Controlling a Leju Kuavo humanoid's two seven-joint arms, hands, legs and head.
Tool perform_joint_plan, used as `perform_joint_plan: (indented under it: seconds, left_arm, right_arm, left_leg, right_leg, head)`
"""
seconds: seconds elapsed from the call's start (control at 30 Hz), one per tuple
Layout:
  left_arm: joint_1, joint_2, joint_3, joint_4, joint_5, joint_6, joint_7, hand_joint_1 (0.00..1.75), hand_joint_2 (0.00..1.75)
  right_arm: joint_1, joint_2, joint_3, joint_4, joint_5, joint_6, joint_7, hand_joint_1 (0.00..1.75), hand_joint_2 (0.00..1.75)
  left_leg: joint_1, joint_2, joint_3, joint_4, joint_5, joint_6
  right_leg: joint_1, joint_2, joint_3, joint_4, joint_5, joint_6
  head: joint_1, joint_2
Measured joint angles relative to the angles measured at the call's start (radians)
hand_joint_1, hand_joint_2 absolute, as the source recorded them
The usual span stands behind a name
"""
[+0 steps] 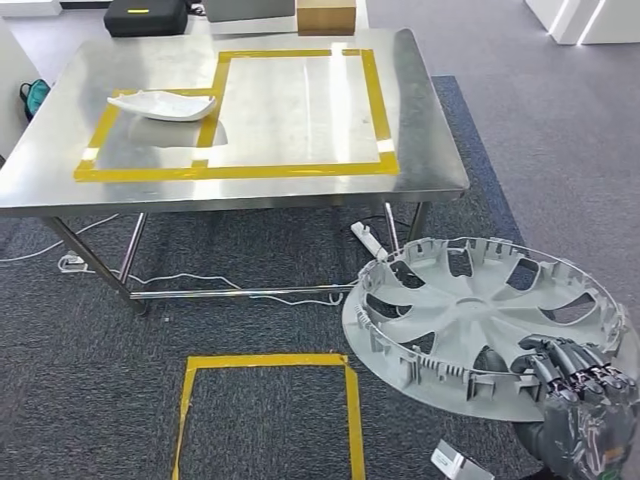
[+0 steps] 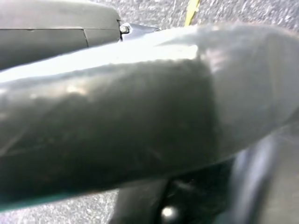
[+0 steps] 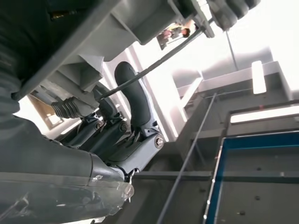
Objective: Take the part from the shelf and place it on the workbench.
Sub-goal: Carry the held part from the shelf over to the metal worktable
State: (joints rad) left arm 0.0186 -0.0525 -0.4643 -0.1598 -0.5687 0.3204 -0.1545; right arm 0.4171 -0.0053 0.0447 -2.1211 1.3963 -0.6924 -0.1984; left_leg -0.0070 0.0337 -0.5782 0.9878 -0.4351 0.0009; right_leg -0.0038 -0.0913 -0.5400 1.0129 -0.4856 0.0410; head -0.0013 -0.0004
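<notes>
Carrying step: right hand (image 1: 577,385) gripping the near rim of the wheel cover (image 1: 483,320), held low on the right, above the carpet and near the workbench (image 1: 423,120). Left hand's state cannot be told. Next, probably: lift and set inside the yellow tape (image 1: 377,105).

Desk (image 1: 423,150): brushed metal top, glossy, reflective; yellow tape (image 1: 302,170) outlines, matt.
Wheel cover (image 1: 468,310): light grey moulded plastic, matt, ribbed rim, held at its edge under the dark rubbery fingers (image 1: 562,360) of the right hand (image 1: 581,400).
White part (image 1: 162,105), well beyond the fingers: smooth, semi-gloss plastic.
Floor (image 1: 98,380): grey carpet, rough weave.
Box (image 1: 326,15): brown cardboard.
</notes>
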Motion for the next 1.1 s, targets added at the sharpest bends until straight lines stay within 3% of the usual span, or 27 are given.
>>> perform_joint_plan:
  seconds: [0.07,0.17,0.2,0.23,0.27,0.37,0.43,0.53,0.6,0.67,0.83,0.97,1.1]
  left_arm:
    - [0.001,0.0,0.0,0.0,0.0,0.0,0.0,0.0,0.0]
    - [0.0,0.001,0.0,0.0,0.0,0.001,0.001,0.0,0.0]
    - [0.0,0.0,0.0,0.0,-0.001,0.001,0.001,0.0,0.0]
    - [0.0,0.0,0.0,0.0,-0.002,0.001,0.001,0.0,0.0]
    - [0.0,0.0,0.0,0.0,-0.003,0.001,0.001,0.0,0.0]
    - [0.0,-0.001,-0.001,0.0,-0.006,-0.001,0.001,0.0,0.0]
    - [0.001,0.0,-0.001,0.0,-0.007,-0.005,0.002,0.0,0.0]
    - [0.001,0.003,-0.001,0.0,-0.011,-0.022,0.008,0.0,0.0]
    - [-0.001,0.004,-0.002,0.0,-0.016,-0.033,0.014,0.0,0.0]
    - [-0.002,0.006,-0.005,0.0,-0.019,-0.039,0.017,0.0,0.0]
    - [-0.002,0.006,-0.016,0.0,-0.03,-0.038,0.016,0.0,0.0]
    - [-0.002,0.006,-0.018,0.0,-0.038,-0.033,0.015,0.0,0.0]
    - [-0.001,0.007,-0.019,0.0,-0.039,-0.032,0.014,0.0,0.0]
  right_arm:
    - [-0.001,0.0,0.001,0.0,0.0,0.0,0.0,1.75,1.75]
    - [-0.002,0.0,0.002,0.0,0.0,0.0,0.0,1.75,1.75]
    - [-0.001,0.0,0.002,0.001,0.0,0.0,0.0,1.75,1.75]
    - [-0.001,0.0,0.002,0.002,0.0,0.0,0.0,1.75,1.75]
    - [0.0,0.0,0.003,0.003,0.0,0.0,0.0,1.75,1.75]
    - [-0.003,0.0,0.003,0.004,0.0,0.0,0.007,1.75,1.75]
    - [-0.005,-0.001,0.004,0.005,0.012,0.0,0.022,1.75,1.75]
    - [-0.006,-0.026,0.011,0.01,0.072,0.0,0.089,1.75,1.75]
    - [-0.011,-0.069,0.023,0.018,0.113,0.0,0.164,1.75,1.75]
    - [-0.018,-0.117,0.035,0.022,0.136,0.0,0.227,1.75,1.75]
    - [-0.036,-0.228,0.045,0.015,0.138,0.0,0.298,1.75,1.75]
    - [-0.048,-0.301,0.016,-0.002,0.084,0.0,0.274,1.75,1.75]
    - [-0.061,-0.339,-0.03,-0.01,0.05,0.0,0.248,1.75,1.75]
  left_leg:
    - [0.005,-0.017,0.003,-0.005,0.004,0.011]
    - [0.009,-0.044,0.004,-0.007,0.005,0.021]
    - [0.008,-0.054,0.004,-0.007,0.005,0.022]
    - [0.008,-0.065,0.005,-0.007,0.005,0.022]
    - [0.008,-0.074,0.006,-0.007,0.005,0.022]
    - [0.007,-0.096,0.011,-0.003,0.002,0.015]
    - [0.004,-0.104,0.007,0.0,0.001,0.011]
    - [0.002,-0.104,0.003,0.0,0.006,0.029]
    - [0.003,-0.102,0.004,-0.004,0.008,0.031]
    - [0.004,-0.101,0.005,-0.008,0.009,0.026]
    - [0.006,-0.1,0.005,-0.013,0.012,-0.001]
    - [0.005,-0.1,0.004,-0.013,0.012,-0.005]
    - [0.002,-0.1,0.003,-0.013,0.012,-0.004]
  right_leg:
    - [-0.003,0.02,-0.009,0.024,-0.021,0.011]
    - [-0.007,0.077,-0.094,0.202,-0.108,0.021]
    - [-0.006,0.083,-0.124,0.257,-0.123,0.021]
    - [-0.006,0.086,-0.139,0.281,-0.119,0.021]
    - [-0.007,0.087,-0.136,0.265,-0.097,0.02]
    - [-0.01,0.096,-0.055,0.079,-0.002,0.017]
    - [-0.011,0.106,-0.023,0.01,0.016,0.012]
    - [-0.01,0.111,-0.022,0.004,0.02,0.008]
    - [-0.008,0.113,-0.023,0.005,0.02,0.005]
    - [-0.006,0.114,-0.024,0.005,0.02,0.0]
    - [-0.004,0.114,-0.027,0.006,0.021,-0.005]
    - [-0.005,0.114,-0.027,0.006,0.021,-0.006]
    - [-0.008,0.114,-0.026,0.004,0.023,-0.004]
  head:
    - [0.003,0.0]
    - [0.011,0.0]
    - [0.011,0.0]
    - [0.012,0.0]
    - [0.012,0.0]
    - [0.013,0.0]
    - [0.012,0.0]
    - [0.01,0.0]
    - [0.01,0.0]
    - [0.01,0.0]
    - [0.011,0.0]
    - [0.011,0.0]
    - [0.011,0.0]
